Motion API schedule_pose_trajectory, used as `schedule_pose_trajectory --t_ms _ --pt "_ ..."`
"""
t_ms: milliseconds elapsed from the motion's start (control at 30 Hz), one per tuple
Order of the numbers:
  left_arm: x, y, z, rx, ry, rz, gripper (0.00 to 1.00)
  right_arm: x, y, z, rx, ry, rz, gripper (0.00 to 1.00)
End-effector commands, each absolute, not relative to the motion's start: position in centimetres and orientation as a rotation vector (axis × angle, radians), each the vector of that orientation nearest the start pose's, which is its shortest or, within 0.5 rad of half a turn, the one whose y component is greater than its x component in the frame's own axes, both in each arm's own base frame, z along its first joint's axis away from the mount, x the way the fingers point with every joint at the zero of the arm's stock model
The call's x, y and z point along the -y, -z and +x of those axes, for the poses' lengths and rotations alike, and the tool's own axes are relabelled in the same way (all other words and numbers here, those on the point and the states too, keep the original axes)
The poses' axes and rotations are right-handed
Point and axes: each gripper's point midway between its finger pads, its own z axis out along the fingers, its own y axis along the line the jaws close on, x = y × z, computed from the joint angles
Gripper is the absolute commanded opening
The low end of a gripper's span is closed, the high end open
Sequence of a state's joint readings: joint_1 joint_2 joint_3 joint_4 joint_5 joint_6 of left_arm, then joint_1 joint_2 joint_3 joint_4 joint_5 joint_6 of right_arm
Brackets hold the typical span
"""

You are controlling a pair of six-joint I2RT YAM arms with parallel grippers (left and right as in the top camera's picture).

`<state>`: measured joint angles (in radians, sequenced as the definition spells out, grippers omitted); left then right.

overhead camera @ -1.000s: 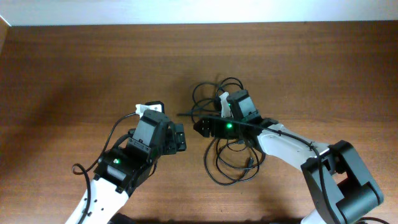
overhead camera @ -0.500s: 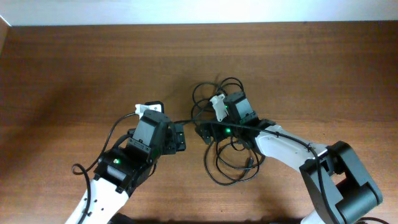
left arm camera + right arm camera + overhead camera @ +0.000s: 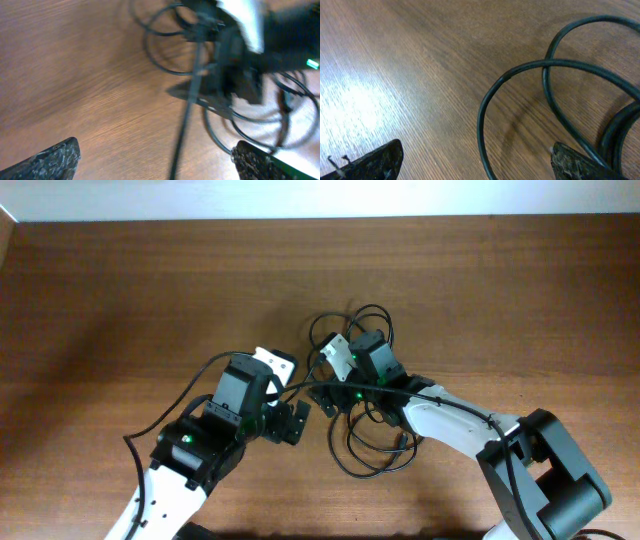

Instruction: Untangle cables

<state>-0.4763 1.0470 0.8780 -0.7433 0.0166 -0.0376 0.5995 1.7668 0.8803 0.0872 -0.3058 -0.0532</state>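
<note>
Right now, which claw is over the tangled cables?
The right claw, above the looped cables; the left claw sits beside them, over one stray strand.

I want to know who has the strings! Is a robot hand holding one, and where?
Nothing is held. The left gripper and right gripper are both open; the cables only pass loose between their jaws.

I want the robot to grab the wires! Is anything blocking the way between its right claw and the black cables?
No, nothing visible blocks it. In the right wrist view, the right claw is open over the black cables. The cables lie in loops just below it, with nothing in between.
</note>
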Motion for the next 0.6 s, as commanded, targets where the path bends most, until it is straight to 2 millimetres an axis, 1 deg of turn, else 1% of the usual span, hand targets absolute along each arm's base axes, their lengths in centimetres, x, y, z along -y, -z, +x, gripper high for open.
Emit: schedule_pose_trajectory --t_ms 0,67,133,167,200,267,333,367,400,500,533,567 --pt "15.4 -17.3 24.8 -2.366 0.336 0.744 0.99 -29.2 -4.6 33.1 -2.258 -0.632 -0.878 0.93" --pt "16.0 -17.3 24.4 -2.343 0.371 0.814 0.99 -29.1 -4.6 33.2 -2.262 -0.625 -0.869 0.93" --pt "15.9 -17.3 24.3 -2.348 0.37 0.814 0.99 -28.3 -4.4 34.0 -2.292 -0.568 -0.794 0.93" --pt "16.0 -17.3 24.3 -2.346 0.371 0.814 0.99 -28.1 -4.3 34.2 -2.295 -0.552 -0.783 0.93" --pt "16.0 -17.5 24.3 -2.338 0.372 0.817 0.99 -28.0 -4.3 34.3 -2.296 -0.55 -0.777 0.93" --pt "16.8 -18.5 23.5 -2.272 0.434 0.894 0.99 -27.2 -4.2 34.8 -2.306 -0.54 -0.753 0.93" --pt "16.6 -19.7 23.2 -2.225 0.434 0.882 0.99 -26.3 -4.1 35.3 -2.321 -0.535 -0.727 0.93" --pt "16.4 -20.8 23.0 -2.182 0.429 0.87 0.99 -26.3 -4.2 35.2 -2.321 -0.555 -0.729 0.93" --pt "15.9 -21.5 23.0 -2.166 0.404 0.833 0.99 -26.5 -4.2 35.1 -2.32 -0.569 -0.735 0.93" --pt "15.4 -22.4 22.9 -2.147 0.405 0.789 0.99 -26.5 -4.2 35.1 -2.32 -0.567 -0.735 0.93" --pt "15.1 -22.7 23.0 -2.141 0.399 0.771 0.99 -26.5 -4.3 35.2 -2.314 -0.563 -0.737 0.93" --pt "14.3 -22.9 23.3 -2.14 0.385 0.733 0.99 -26.5 -4.3 35.3 -2.293 -0.549 -0.775 0.93"
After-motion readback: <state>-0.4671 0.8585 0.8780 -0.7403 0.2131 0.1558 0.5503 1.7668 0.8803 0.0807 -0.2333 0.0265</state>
